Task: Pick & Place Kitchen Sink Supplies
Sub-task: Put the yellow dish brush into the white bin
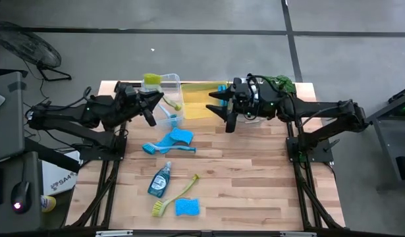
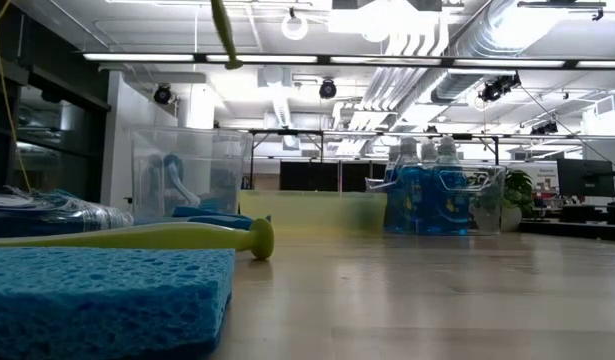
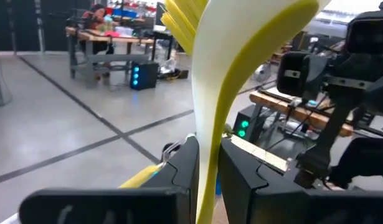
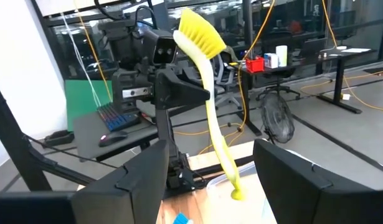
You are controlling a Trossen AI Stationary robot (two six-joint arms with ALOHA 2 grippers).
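Long-handled yellow-green plastic dish brush (image 4: 211, 93) roughly upright, bristles up, clamped mid-handle in left end effector (image 3: 208, 163) near table's far edge; right end effector (image 4: 208, 171) open, empty.

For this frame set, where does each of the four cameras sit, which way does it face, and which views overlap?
High: overhead, looking down at an angle on the table; both arms show.
Low: at tabletop height, facing the room across a blue sponge; no arm shows.
Left wrist: looks past the left gripper, shut on the yellow-green brush, toward the right arm.
Right wrist: looks past the open right gripper at the left arm.
Shared: both wrist views and the high view show that brush.
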